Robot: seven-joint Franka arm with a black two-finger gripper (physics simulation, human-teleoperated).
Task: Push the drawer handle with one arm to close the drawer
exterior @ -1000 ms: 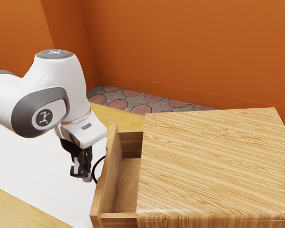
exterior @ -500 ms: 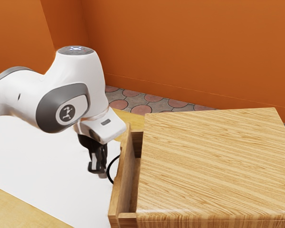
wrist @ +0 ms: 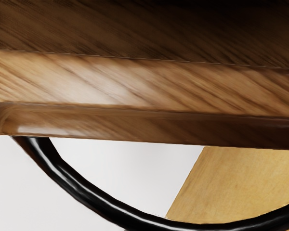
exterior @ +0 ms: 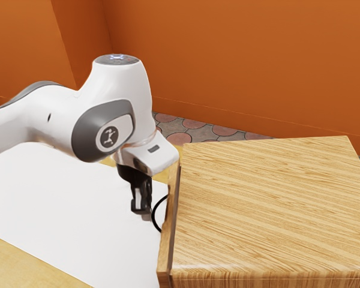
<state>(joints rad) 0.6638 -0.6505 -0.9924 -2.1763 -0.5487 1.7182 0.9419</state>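
Observation:
The black gripper (exterior: pixel 141 207) hangs low at the drawer's outer side, right by the curved black handle (exterior: pixel 156 216); whether they touch is hard to tell. Only a thin dark gap separates the wooden drawer front (exterior: pixel 167 246) from the cabinet (exterior: pixel 264 204), so the drawer stands nearly closed. Seen from my wrist, the handle (wrist: pixel 82 193) bows out as a wide black arc from the drawer front (wrist: pixel 111 86).
A white surface (exterior: pixel 66 216) spreads beneath the arm, with yellow wood (exterior: pixel 24 264) along its edge. Behind the cabinet are a patterned tile floor (exterior: pixel 195 133) and an orange wall (exterior: pixel 240 60).
My arm has moved toward the exterior view's right, and the drawer has slid the same way into the cabinet. Its wide opening has shrunk to a narrow gap.

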